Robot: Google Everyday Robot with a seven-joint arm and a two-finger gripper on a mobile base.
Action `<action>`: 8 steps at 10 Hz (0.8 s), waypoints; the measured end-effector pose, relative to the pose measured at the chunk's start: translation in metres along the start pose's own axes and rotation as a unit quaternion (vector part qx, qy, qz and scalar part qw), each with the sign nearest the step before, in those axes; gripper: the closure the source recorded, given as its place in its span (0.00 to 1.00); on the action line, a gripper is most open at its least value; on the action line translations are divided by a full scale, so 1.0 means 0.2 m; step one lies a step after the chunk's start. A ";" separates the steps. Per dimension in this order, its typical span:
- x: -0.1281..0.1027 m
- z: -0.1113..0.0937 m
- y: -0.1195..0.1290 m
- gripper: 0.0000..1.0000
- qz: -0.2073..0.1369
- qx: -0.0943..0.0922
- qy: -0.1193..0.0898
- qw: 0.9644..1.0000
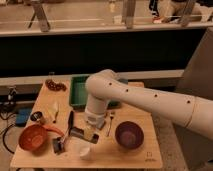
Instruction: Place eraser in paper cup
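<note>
The wooden table point(125, 152) is the biggest thing here. A fat white robot arm point(150, 97) comes in from the right side and bends down over the middle of the table.

A green tray point(77, 90) sits at the far edge, near the middle, and the arm hides part of it. A purple bowl point(129, 135) sits near the front edge, toward the right corner. An orange bowl point(33, 138) sits near the front left corner.

The gripper point(89, 132) points down over the table, between the two bowls and a bit nearer the front edge than the middle. It is shut, but I cannot tell if it is holding something thin. A small pale yellow bit shows right at it, but I cannot tell what that is.

The paper cup point(85, 151) is small and white. It stands upright by the front edge, just in front of the gripper and between the bowls.

A fork point(110, 124) lies just right of the gripper. A dark red thing point(55, 86) lies at the far left corner.
</note>
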 end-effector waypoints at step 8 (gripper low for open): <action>0.03 0.01 -0.04 1.00 -0.027 -0.026 0.092 0.995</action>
